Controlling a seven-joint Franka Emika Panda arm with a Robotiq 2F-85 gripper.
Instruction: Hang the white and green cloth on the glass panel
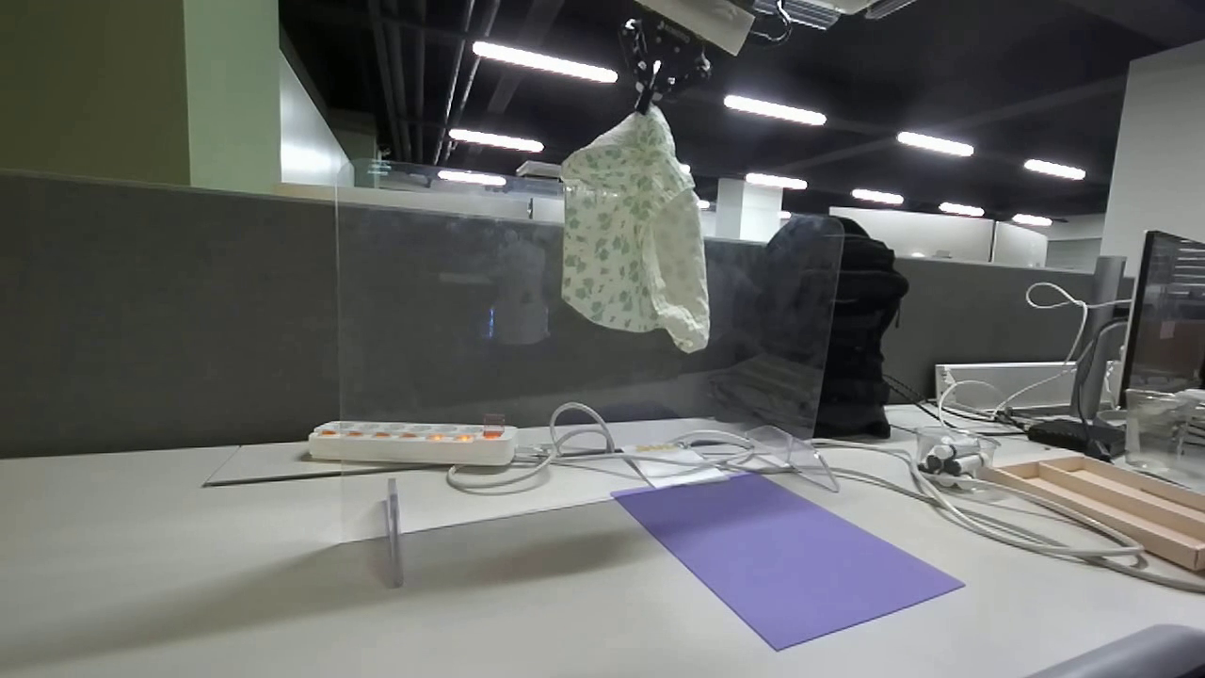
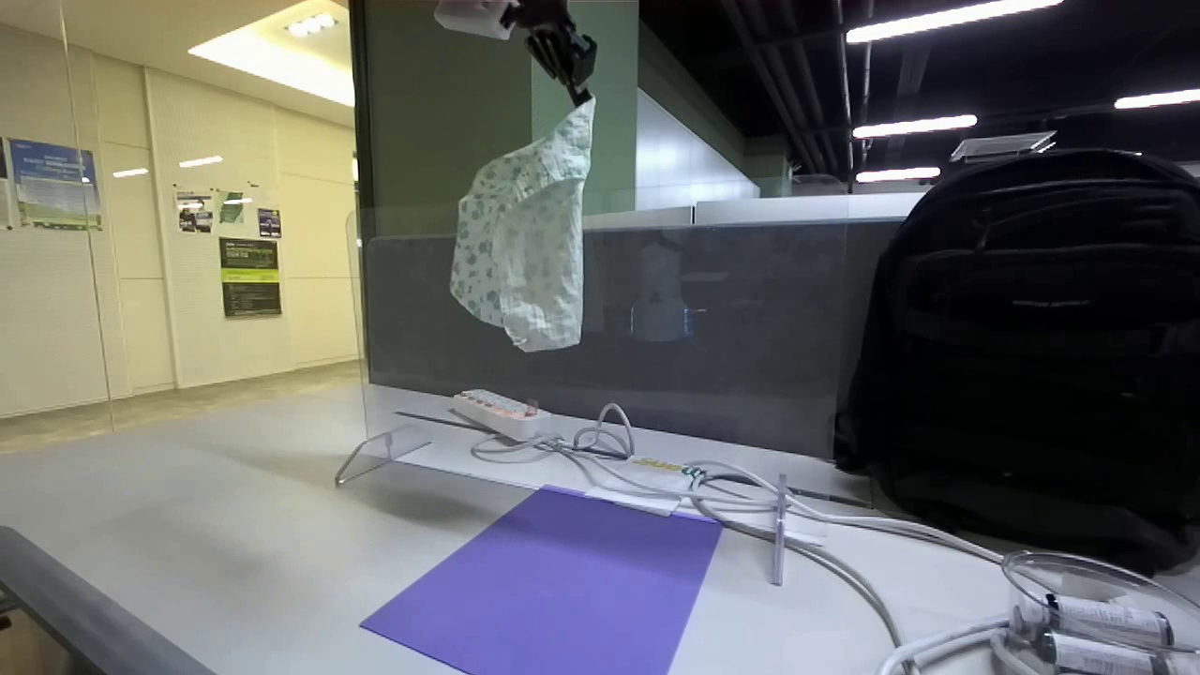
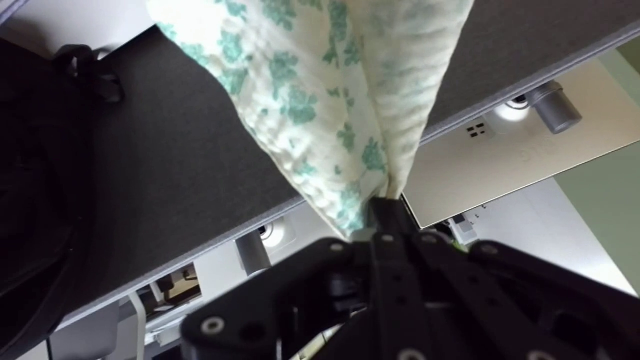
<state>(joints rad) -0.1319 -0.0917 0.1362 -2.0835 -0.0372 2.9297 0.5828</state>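
Partly done, I'd judge: the fingers (image 3: 386,215) pinch the cloth (image 1: 617,231) at its top, and it dangles across the upper edge of the glass panel (image 1: 424,311) in both exterior views, though in front or behind is hard to tell. Draping and letting go remain. Posters (image 2: 250,277) well beside the panel and bottle labels (image 2: 1116,620) nearer it carry print too small to read.
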